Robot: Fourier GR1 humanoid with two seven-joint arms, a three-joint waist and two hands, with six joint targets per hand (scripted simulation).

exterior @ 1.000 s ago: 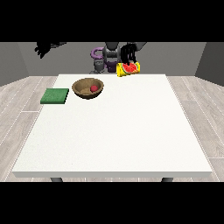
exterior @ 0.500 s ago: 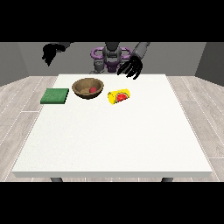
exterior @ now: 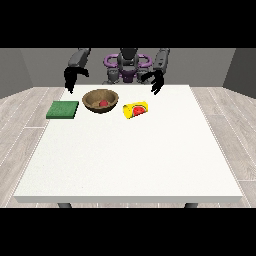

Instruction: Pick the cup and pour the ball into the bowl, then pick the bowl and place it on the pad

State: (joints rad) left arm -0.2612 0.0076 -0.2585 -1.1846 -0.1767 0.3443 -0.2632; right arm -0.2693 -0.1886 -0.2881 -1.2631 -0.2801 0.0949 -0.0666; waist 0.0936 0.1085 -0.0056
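Yellow cup (exterior: 136, 110) lying on its side on the white table (exterior: 150, 160), just beside the brown bowl (exterior: 100, 100), let go because its job looks done: red ball (exterior: 103, 103) already inside the bowl. Both hands up in the air near the robot, the hand at the view's right (exterior: 155, 83) and the hand at the view's left (exterior: 70, 80), fingers hanging loose and holding nothing. Bowl sitting near the green pad (exterior: 63, 109) but not on it, so lifting the bowl over to the pad probably next.
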